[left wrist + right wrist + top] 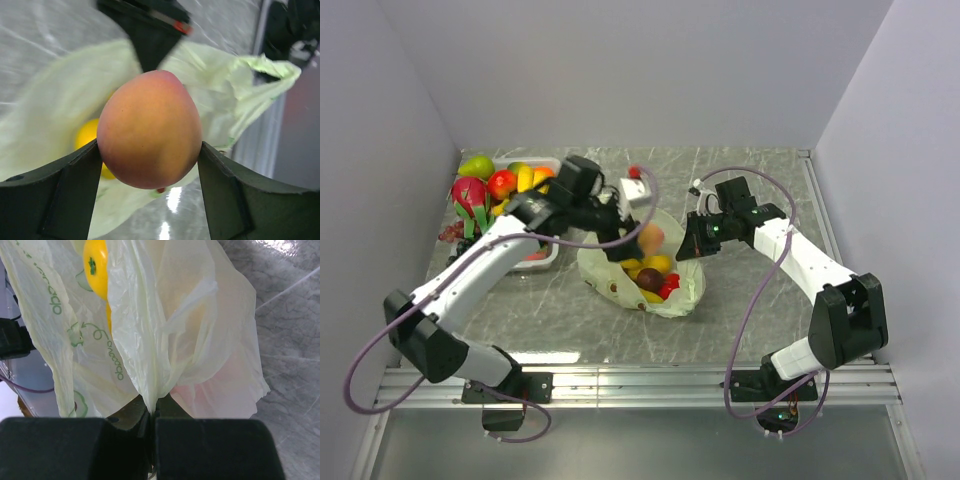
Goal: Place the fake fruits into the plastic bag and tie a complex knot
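The pale-green plastic bag [685, 290] lies open at mid table with several fruits inside, among them a round dark one and yellow fruit [658, 264]. My left gripper [638, 238] is shut on a peach [149, 129] and holds it above the bag's mouth [55, 100]. My right gripper [692, 240] is shut on the bag's right edge [150, 365] and holds it up; a yellow fruit [96, 265] shows through the plastic. No knot is in view.
A clear tray [542, 258] at the back left holds more fruits: a green apple [477, 166], red apple [501, 183], pink dragonfruit [470, 192] and banana [525, 178]. Grey walls close the back and sides. A metal rail [640, 385] runs along the near edge.
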Robot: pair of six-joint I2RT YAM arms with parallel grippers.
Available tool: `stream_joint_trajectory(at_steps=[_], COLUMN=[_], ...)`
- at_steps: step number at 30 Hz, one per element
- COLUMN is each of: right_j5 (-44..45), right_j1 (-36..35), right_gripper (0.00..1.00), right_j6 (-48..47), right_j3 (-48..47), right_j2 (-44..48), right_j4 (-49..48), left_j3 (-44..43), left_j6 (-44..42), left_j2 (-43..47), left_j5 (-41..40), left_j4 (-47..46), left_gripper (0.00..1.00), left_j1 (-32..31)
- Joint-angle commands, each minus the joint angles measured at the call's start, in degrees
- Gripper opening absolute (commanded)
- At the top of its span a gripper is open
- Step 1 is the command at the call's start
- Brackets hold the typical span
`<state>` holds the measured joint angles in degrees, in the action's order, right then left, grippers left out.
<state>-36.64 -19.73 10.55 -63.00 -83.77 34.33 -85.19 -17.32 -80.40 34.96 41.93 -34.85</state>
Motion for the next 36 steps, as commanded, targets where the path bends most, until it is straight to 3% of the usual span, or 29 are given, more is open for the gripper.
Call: stream_joint_trajectory(at_steps=[1,5,12,13,15,16,21,25,30,36], right_j5=[-0.54,-0.53,-1.24,-0.98,0.25,0.43,0.08,-0.53,-2.11,-2.73], right_j1=[0.3,0.39,0.56,0.91,1.09,1.44,1.88,1.88,1.8,1.8], right_gripper=[0.0,0.0,0.0,0.0,0.0,0.0,0.0,0.0,0.0,0.0], right_j6=[-0.88,-1.32,-0.7,-0.79,-1.4,-1.67,-1.67,-1.93,-1.49,-1.14], right_j3=[-1.6,-1.25,-0.19,-0.28,-0.8,-0.98,0.68,1.57,1.31,0.86], right_j2=[2.02,2.73,3.78,4.13,5.01,5.28,6.95,7.04,5.11,4.49], right_j4=[-0.31,0.39,-0.75,-0.84,-0.67,-0.23,-1.19,-1.37,-2.16,-2.25], left_j3=[3.7,7.22,4.68,5.11,6.61,7.14,8.28,9.07,11.71,9.61], left_j6=[1.67,5.27,7.04,7.04,7.65,8.44,7.83,8.18,3.09,3.26], left_j2=[-1.42,-5.2,-11.79,-12.06,-11.36,-10.66,-4.08,0.94,6.47,2.72], left_j5=[1.61,-0.32,1.87,1.78,-0.14,-0.5,-2.71,4.47,11.96,9.61], left_j4=[-5.01,-9.49,-11.52,-11.7,-12.4,-12.58,-10.48,-10.12,-11.25,-12.41], left_gripper=[0.67,0.72,0.77,0.8,0.96,0.99,0.99,0.99,0.99,0.99], left_j1=[-5.29,-7.33,-10.23,-11.72,-12.69,-12.7,-10.6,-7.52,-8.56,-12.68])
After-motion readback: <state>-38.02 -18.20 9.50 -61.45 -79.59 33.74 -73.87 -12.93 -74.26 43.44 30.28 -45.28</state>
